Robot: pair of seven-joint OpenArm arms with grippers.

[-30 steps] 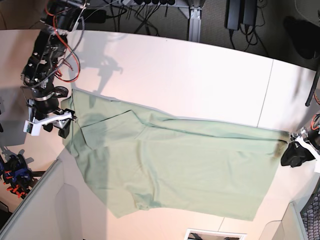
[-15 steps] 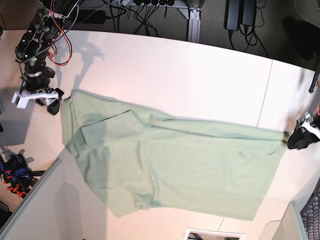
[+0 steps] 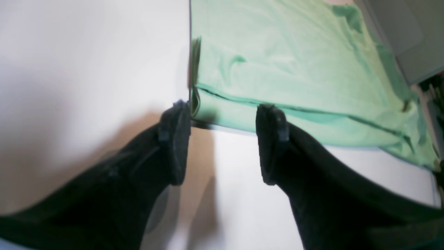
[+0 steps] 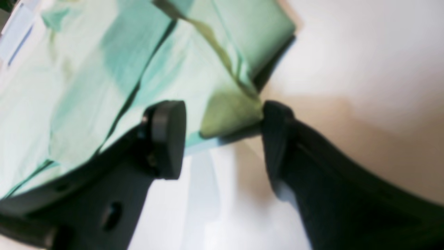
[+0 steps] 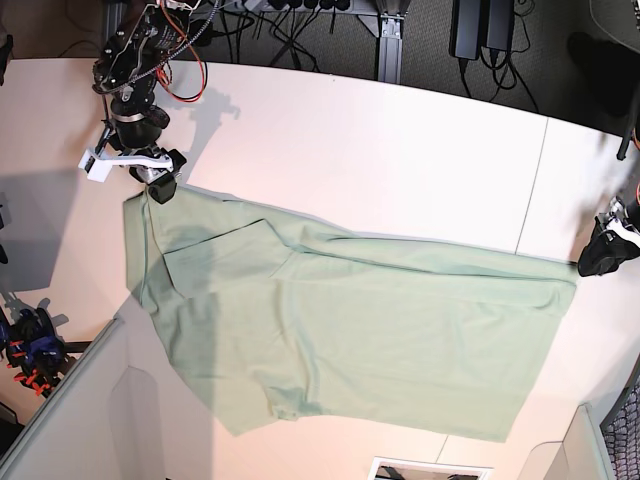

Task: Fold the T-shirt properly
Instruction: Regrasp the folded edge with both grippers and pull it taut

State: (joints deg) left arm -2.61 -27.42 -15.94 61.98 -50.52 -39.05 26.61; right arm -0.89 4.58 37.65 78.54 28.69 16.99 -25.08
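The pale mint-green T-shirt lies spread flat across the white table, with a fold line running along its far edge. My right gripper hangs at the shirt's far left corner. In the right wrist view, my right gripper is open and that corner of the T-shirt shows between its fingertips; I cannot tell whether it touches them. My left gripper sits just off the shirt's right corner. In the left wrist view, my left gripper stands open over bare table, the T-shirt just beyond its fingertips.
A seam crosses the table on the right. Cables and black power units hang behind the far edge. Grey panels and a blue clamp sit off the lower left corner.
My right arm has swung from the shirt's left edge up and rightward to its far left corner. My left gripper has backed slightly away from the right corner. Both stayed open.
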